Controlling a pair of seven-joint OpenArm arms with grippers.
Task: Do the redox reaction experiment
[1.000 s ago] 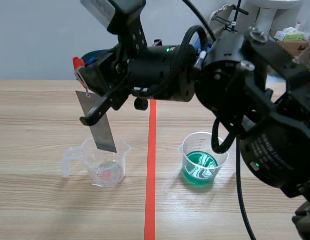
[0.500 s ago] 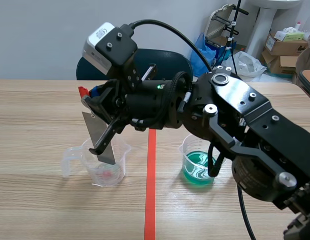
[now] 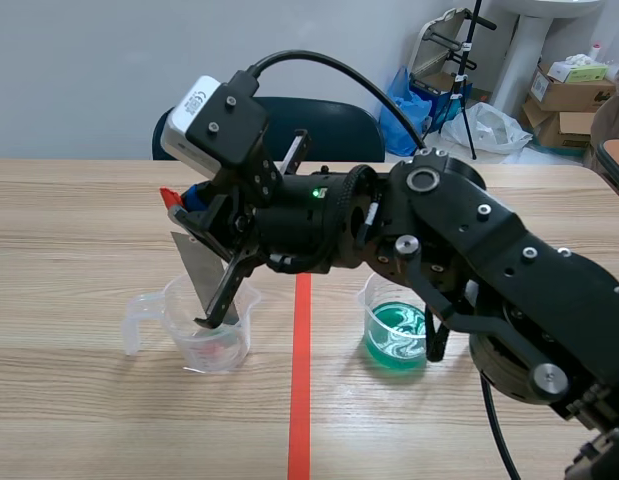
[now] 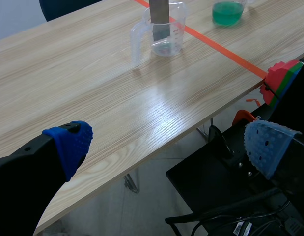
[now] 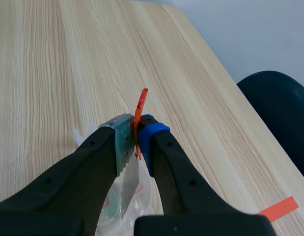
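Note:
My right gripper (image 3: 186,213) comes in from the right and reaches past the tape line; it is shut on the orange-red tag (image 5: 140,105) at the top of a grey metal strip (image 3: 205,277). The strip hangs tilted, its lower end inside a clear handled beaker (image 3: 211,338) that holds a little liquid. A second beaker (image 3: 398,331) with green liquid stands right of the tape line. In the right wrist view the strip (image 5: 128,189) drops from between the fingers into the beaker. My left gripper (image 4: 169,142) is open, off the table's near edge, far from both beakers (image 4: 161,34).
An orange-red tape line (image 3: 300,400) runs between the beakers. A dark blue chair (image 3: 329,120) stands behind the table; boxes and bags lie at the back right. In the left wrist view a red and green object (image 4: 282,78) sits beside the table's edge.
The right arm has come down and the strip's lower end has sunk deeper into the clear beaker. Both beakers stay in place.

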